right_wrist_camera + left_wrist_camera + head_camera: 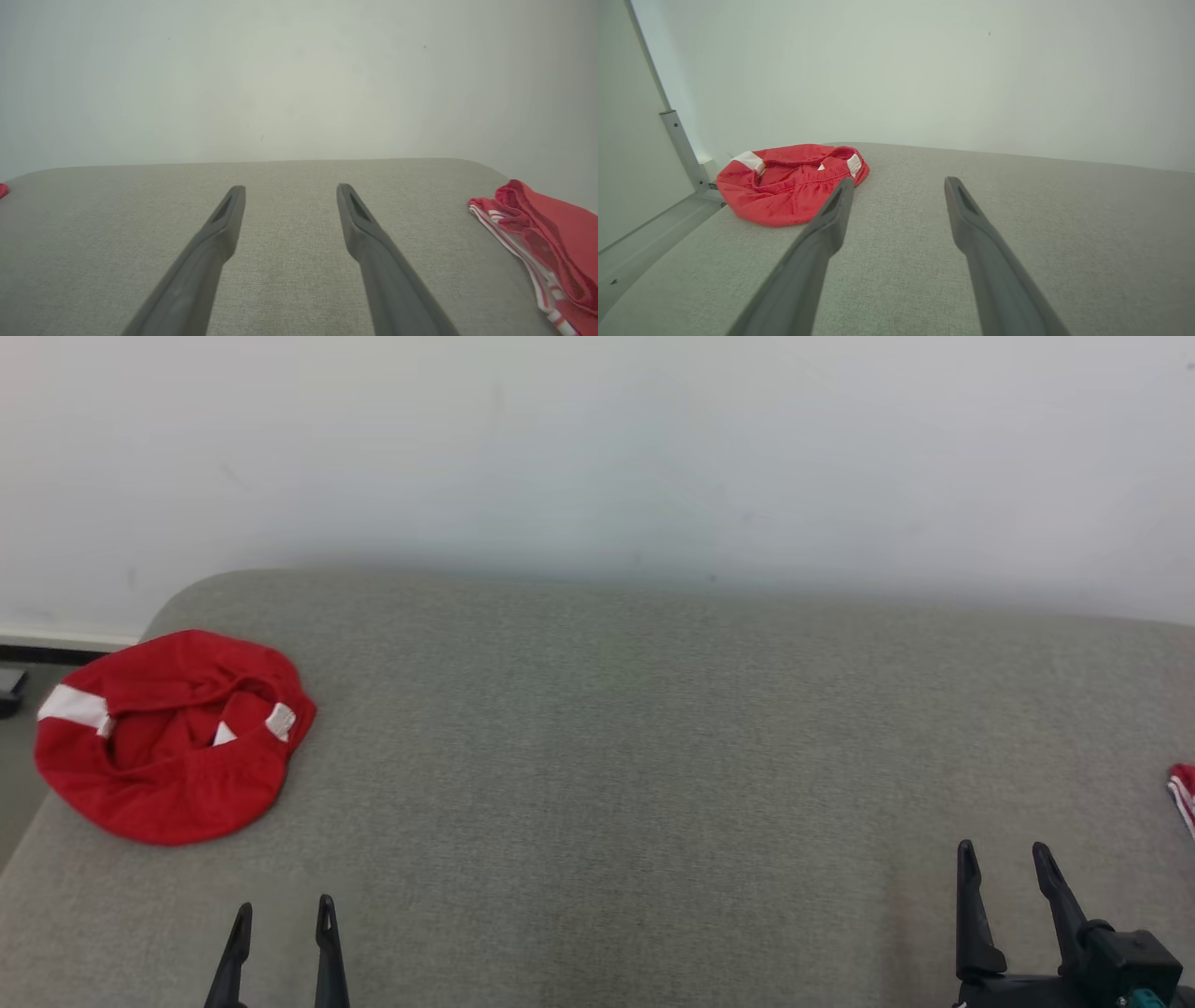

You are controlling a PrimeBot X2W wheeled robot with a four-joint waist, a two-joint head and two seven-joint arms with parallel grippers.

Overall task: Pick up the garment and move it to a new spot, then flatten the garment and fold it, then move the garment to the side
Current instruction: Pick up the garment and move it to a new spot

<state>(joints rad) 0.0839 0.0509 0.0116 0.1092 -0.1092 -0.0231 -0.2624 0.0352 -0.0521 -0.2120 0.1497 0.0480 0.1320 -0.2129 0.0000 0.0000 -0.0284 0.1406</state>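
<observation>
Lying crumpled at middle left, near the rounded left edge of the pad: one red garment, white patches. Wide open stretch of woven grey across centre. One striped red cloth at right edge. Two grippers at bottom: left gripper, right gripper, both spread wide, empty.

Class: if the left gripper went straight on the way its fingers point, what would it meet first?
Probably nothing before the wall: the left gripper points over bare grey cushion. The red garment lies just left of that line; the gripper might brush its edge, depth unclear.
</observation>
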